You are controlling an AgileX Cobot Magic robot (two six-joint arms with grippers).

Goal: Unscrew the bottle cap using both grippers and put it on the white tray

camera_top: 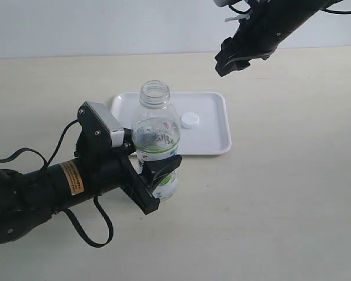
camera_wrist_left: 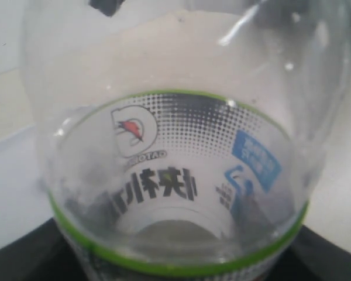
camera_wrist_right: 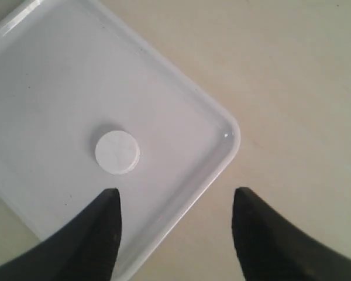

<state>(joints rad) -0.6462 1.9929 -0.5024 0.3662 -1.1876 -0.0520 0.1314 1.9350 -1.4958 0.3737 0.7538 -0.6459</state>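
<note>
The clear bottle (camera_top: 157, 140) stands upright with its neck open, just in front of the white tray (camera_top: 213, 140). My left gripper (camera_top: 155, 175) is shut on the bottle's lower body at the label; the bottle (camera_wrist_left: 181, 164) fills the left wrist view, so the fingers there are partly hidden. The white bottle cap (camera_top: 190, 120) lies flat on the tray, right of the bottle's neck. My right gripper (camera_top: 231, 58) hangs high above the tray's far right corner, open and empty. In the right wrist view its gripper (camera_wrist_right: 175, 199) hovers over the tray's corner (camera_wrist_right: 222, 126), with the cap (camera_wrist_right: 117, 152) below.
Bare beige tabletop (camera_top: 281, 205) surrounds the tray and bottle. A black cable (camera_top: 96, 231) loops beneath the left arm. A pale wall rises behind the table's back edge.
</note>
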